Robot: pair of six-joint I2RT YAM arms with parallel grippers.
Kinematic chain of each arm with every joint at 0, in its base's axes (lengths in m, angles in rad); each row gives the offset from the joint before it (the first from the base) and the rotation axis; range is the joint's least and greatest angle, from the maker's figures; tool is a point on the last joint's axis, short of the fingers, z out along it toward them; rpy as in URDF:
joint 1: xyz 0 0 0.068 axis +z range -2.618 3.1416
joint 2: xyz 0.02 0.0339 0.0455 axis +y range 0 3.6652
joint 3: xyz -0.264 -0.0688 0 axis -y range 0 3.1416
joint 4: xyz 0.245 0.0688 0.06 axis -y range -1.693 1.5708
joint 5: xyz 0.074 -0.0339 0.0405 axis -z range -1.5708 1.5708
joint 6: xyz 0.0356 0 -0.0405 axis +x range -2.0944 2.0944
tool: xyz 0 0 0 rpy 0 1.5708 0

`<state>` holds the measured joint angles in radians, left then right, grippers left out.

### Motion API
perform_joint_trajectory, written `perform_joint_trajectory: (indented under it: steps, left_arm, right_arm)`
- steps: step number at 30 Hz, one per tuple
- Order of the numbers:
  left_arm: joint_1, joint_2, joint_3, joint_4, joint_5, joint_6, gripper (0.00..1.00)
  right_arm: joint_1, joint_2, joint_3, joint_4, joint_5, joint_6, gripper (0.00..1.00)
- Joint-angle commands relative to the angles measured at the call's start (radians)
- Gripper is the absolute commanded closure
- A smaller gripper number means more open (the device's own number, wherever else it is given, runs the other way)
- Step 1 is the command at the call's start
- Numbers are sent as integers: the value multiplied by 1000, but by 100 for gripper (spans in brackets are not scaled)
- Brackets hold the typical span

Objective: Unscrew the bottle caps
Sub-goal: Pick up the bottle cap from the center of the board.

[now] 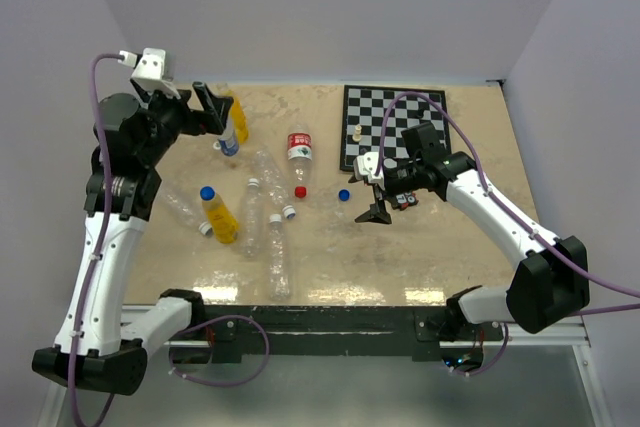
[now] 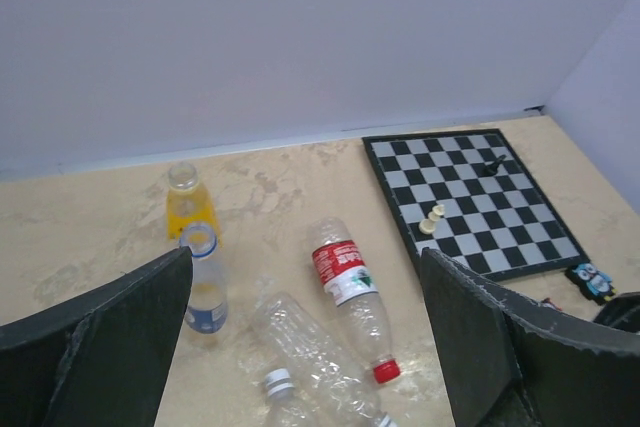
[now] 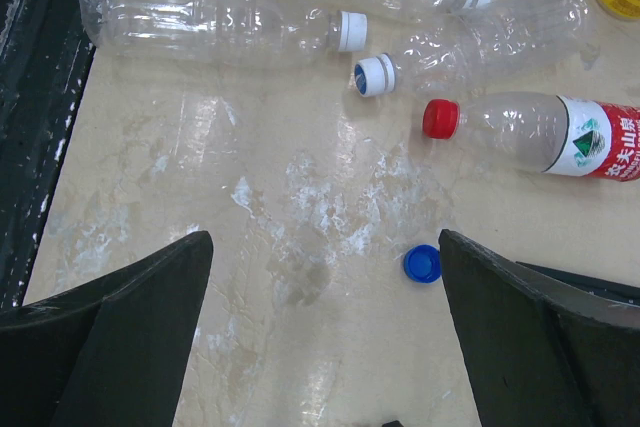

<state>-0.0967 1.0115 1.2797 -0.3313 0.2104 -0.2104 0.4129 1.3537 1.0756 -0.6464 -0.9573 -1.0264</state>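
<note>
My left gripper (image 1: pixel 212 107) hangs open at the back left, above and just left of two upright bottles with no caps. One is orange-yellow (image 2: pixel 188 205), the other clear with a blue-and-white label (image 2: pixel 204 285). A second orange bottle (image 1: pixel 220 217) stands on the table with a blue cap (image 1: pixel 207 192) on it. A loose blue cap (image 3: pixel 422 263) lies on the table beside one finger of my open, empty right gripper (image 3: pixel 325 247). A red-labelled bottle (image 3: pixel 560 137) lies nearby with its red cap (image 3: pixel 439 118) on.
Several longer clear unlabelled bottles (image 1: pixel 278 252) with white caps (image 3: pixel 350 31) lie in the middle of the marble-patterned table (image 1: pixel 430 267). A chessboard (image 1: pixel 395 122) with a few pieces lies at the back right. Walls close off the back and sides.
</note>
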Motion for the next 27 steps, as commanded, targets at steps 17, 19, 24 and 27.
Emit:
perform_joint_trajectory:
  steps: [17, 19, 24, 27]
  left_arm:
    - [-454, 127, 216, -183, -112, 8, 0]
    - [-495, 144, 222, -190, -140, 16, 0]
    - [-567, 176, 227, -189, -172, 23, 0]
    - [-607, 203, 231, -193, -197, 29, 0]
  right_arm:
    - [-2, -11, -2, -7, 17, -9, 2]
    - [-2, -13, -2, -7, 19, -9, 2]
    - [-2, -13, -2, -7, 20, -6, 2]
    - [-2, -13, -2, -6, 22, -6, 2]
